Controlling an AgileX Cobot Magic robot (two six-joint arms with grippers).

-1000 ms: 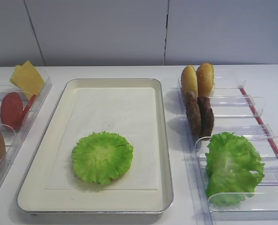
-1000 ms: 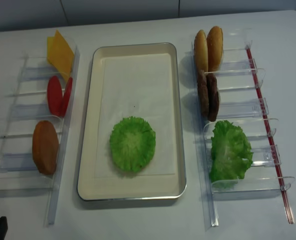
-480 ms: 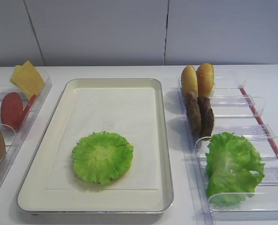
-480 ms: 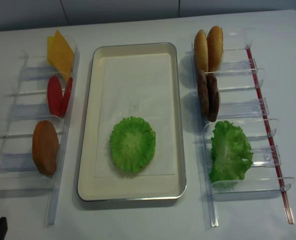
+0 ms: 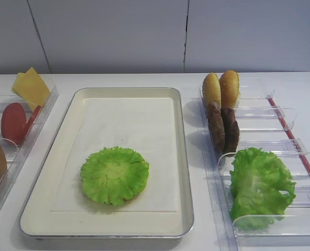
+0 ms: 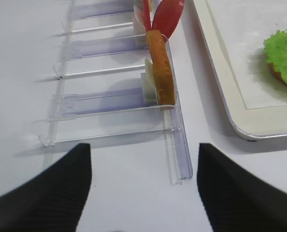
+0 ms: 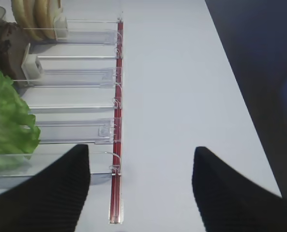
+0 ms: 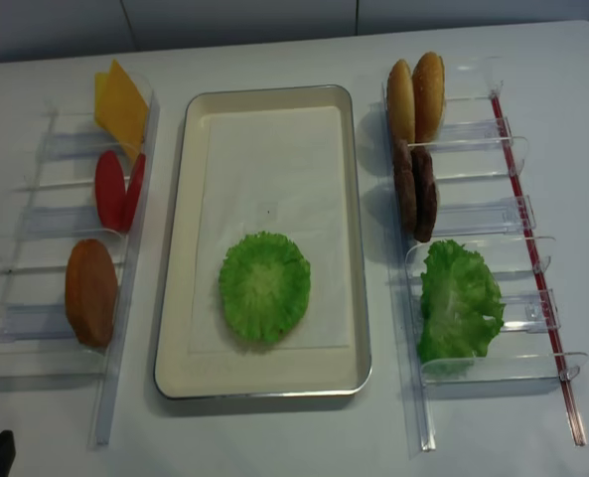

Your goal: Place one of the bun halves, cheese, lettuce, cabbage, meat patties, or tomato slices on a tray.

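The lettuce (image 5: 114,174) (image 8: 264,286) lies flat on the paper in the near half of the tray (image 5: 185,172) (image 8: 360,248). In the left wrist view a brown edge shows under the lettuce (image 6: 284,48). The right bins hold upright bun halves (image 5: 221,89), meat patties (image 5: 222,128) and bulky cabbage (image 5: 259,185). Cheese (image 5: 32,88), tomato slices (image 5: 14,121) and another bun half (image 8: 90,291) stand in the left bins. My left gripper (image 6: 144,147) hangs open and empty over bare table near the left bins. Just as empty, my right gripper (image 7: 141,150) is open beside the right bins.
A red strip (image 7: 117,121) runs along the outer side of the right clear bins (image 8: 493,214). The table's right edge (image 7: 240,72) drops to dark floor. The left clear bins (image 6: 109,101) end close to my left fingers.
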